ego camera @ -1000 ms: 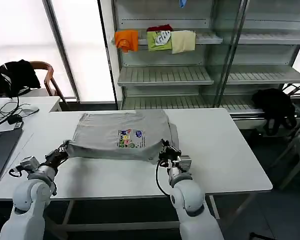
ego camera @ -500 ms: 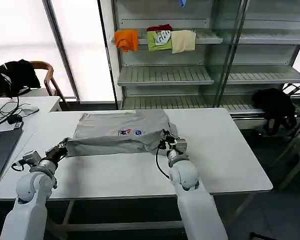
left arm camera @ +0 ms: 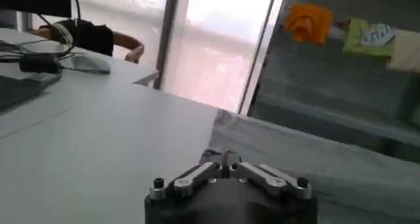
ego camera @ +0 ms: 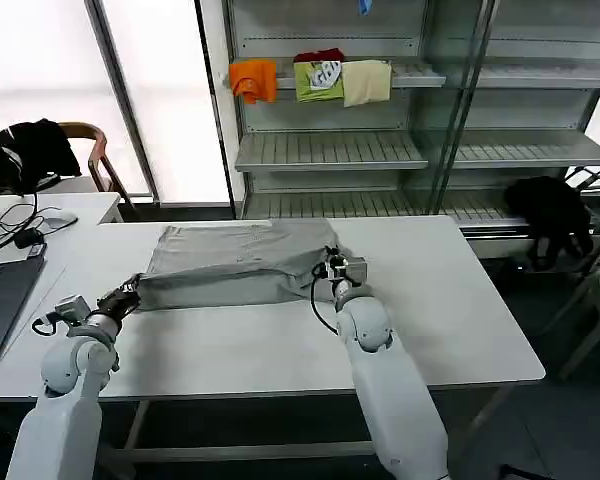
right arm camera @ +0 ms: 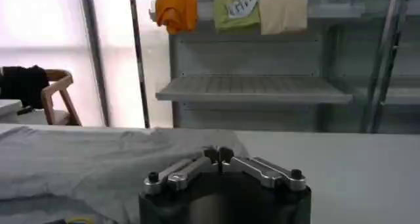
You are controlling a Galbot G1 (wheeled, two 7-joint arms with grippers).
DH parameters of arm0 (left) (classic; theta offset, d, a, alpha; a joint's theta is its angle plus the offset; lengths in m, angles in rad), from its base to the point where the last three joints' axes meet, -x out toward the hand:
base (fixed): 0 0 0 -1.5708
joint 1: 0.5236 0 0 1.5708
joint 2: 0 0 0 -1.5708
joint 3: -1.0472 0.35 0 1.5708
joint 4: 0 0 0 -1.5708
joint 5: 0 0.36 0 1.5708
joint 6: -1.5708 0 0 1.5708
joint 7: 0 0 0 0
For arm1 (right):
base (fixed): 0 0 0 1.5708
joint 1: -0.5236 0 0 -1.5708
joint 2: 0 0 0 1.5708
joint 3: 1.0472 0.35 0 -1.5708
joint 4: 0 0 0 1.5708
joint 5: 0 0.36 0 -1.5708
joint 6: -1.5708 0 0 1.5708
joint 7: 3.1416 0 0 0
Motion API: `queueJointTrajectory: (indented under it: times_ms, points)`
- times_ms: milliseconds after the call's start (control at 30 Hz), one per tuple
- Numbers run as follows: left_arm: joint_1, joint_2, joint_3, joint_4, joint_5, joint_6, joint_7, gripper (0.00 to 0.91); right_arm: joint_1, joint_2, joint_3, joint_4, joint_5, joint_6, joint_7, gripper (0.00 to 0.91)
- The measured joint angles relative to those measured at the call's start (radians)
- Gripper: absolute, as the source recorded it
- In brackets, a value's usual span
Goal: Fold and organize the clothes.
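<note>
Grey shirt (ego camera: 235, 265) lies mid-table (ego camera: 460, 310), near hem lifted & doubled back; left gripper (ego camera: 130, 293) pinches its left corner, right gripper (ego camera: 327, 268) its right, wrist views confirming both sets of fingers (left arm camera: 226, 158) closed tight on cloth, head view giving fold's shape.

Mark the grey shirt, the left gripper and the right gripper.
grey shirt (ego camera: 235, 262), head view, middle of the folded fabric.
left gripper (ego camera: 127, 294), head view, its tip at the shirt's edge.
right gripper (ego camera: 329, 268), head view, its tip at the shirt's corner.
</note>
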State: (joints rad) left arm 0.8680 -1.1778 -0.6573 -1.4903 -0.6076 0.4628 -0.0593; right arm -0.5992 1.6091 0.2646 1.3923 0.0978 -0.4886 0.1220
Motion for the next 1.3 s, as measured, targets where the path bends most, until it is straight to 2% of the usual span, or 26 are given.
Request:
queueJointTrajectory:
  times_ms: [33,67,100,133,467,700,1000,1300]
  points:
    - [-0.003,-0.001,0.002,0.003,0.003,-0.001,0.001,0.474,0.005,0.000,0.001,-0.005,-0.002,0.002,-0.001,0.151]
    - [-0.006,-0.002,0.004,0.007,0.007,-0.001,0.002,0.625,0.009,0.000,0.001,-0.011,-0.005,0.003,-0.002,0.645]
    - [-0.010,-0.002,0.005,0.011,0.012,-0.002,0.004,0.877,0.014,0.000,0.002,-0.018,-0.007,0.005,-0.003,0.907]
    - [-0.013,-0.002,0.007,0.014,0.015,-0.003,0.005,0.907,0.018,0.000,0.003,-0.023,-0.010,0.007,-0.004,0.907]
    - [-0.045,-0.002,0.024,0.033,0.053,-0.026,0.011,0.907,0.031,0.000,0.020,-0.068,-0.029,0.049,-0.014,0.907]
    - [-0.040,0.008,0.019,0.022,0.082,-0.028,0.013,0.907,0.034,0.000,0.041,-0.070,-0.009,0.061,-0.006,0.907]
    - [0.024,0.037,0.009,-0.017,0.148,0.015,0.039,0.907,-0.058,0.000,0.021,0.046,0.021,-0.002,0.014,0.907]
    - [0.065,0.034,0.010,-0.038,0.193,0.057,0.044,0.907,-0.192,0.000,0.030,0.190,0.030,-0.051,0.030,0.907]
